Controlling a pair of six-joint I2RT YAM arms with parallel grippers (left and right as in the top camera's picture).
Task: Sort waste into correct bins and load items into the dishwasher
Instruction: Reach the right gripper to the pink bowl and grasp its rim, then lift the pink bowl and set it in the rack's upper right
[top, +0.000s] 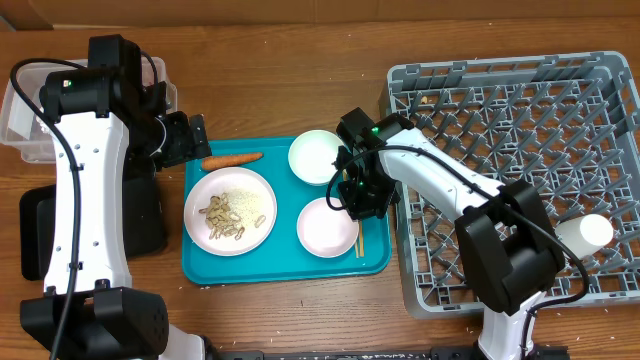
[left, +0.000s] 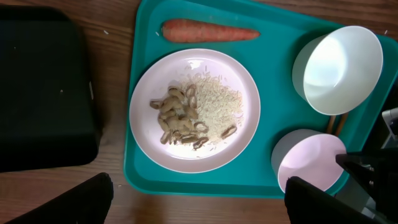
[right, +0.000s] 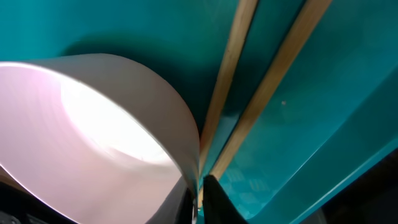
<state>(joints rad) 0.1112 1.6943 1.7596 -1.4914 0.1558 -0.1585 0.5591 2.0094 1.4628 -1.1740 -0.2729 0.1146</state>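
My right gripper (top: 352, 196) is shut on the rim of the nearer white bowl (top: 325, 228), one finger inside and one outside (right: 200, 186). The bowl (right: 93, 137) sits on the teal tray with the wooden chopsticks (right: 273, 81) right beside it (top: 358, 238). My left gripper (left: 196, 205) is open and empty, above the table at the tray's left edge (top: 185, 140). The white plate (top: 258, 190) holds beige scraps and rice (left: 177, 118). The orange carrot (top: 232, 159) lies beside it. A second white bowl (top: 317, 157) stands behind. No paper ball or red wrapper shows.
The teal tray (top: 290, 265) lies at the centre. The grey dish rack (top: 510, 130) fills the right side, with a whitish cup (top: 585, 233) in it. The clear tub (top: 18, 125) and the black tray (top: 40, 235) are at the left, partly under my left arm.
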